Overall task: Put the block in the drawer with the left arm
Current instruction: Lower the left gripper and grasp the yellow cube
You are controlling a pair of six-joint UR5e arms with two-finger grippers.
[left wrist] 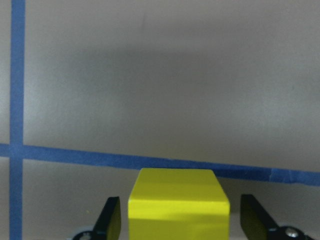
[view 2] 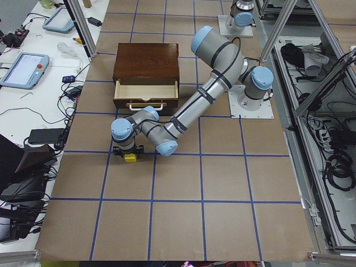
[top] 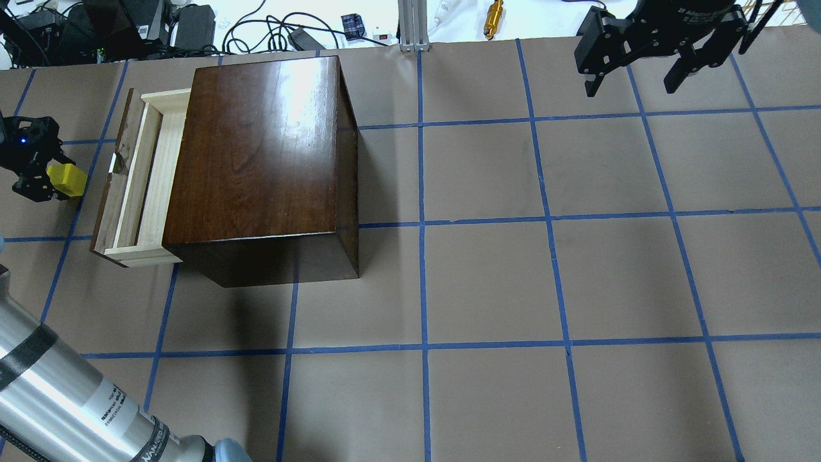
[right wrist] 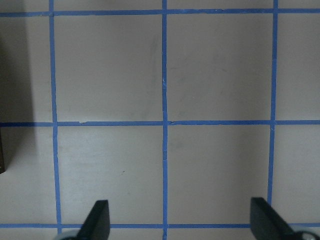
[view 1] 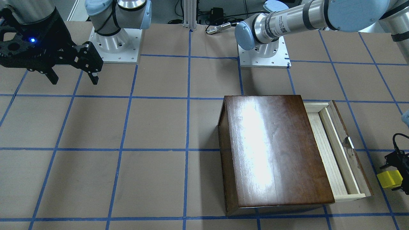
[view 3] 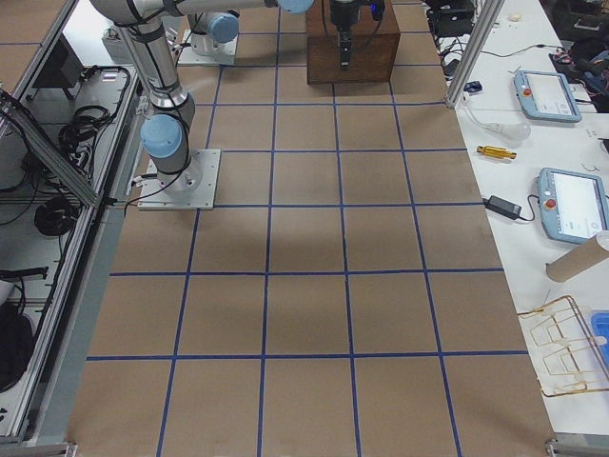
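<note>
The yellow block sits on the brown table between my left gripper's two black fingers. A thin gap shows on each side of it, so the gripper is open around the block. The block lies just left of the drawer, which is pulled out of the dark brown box. In the front view the block is at the right edge, beside the drawer. My right gripper is open and empty, high over the far right of the table.
Blue tape lines cross the table just past the block. The left arm's silver forearm reaches in at the bottom left. Cables and small tools lie beyond the table's far edge.
</note>
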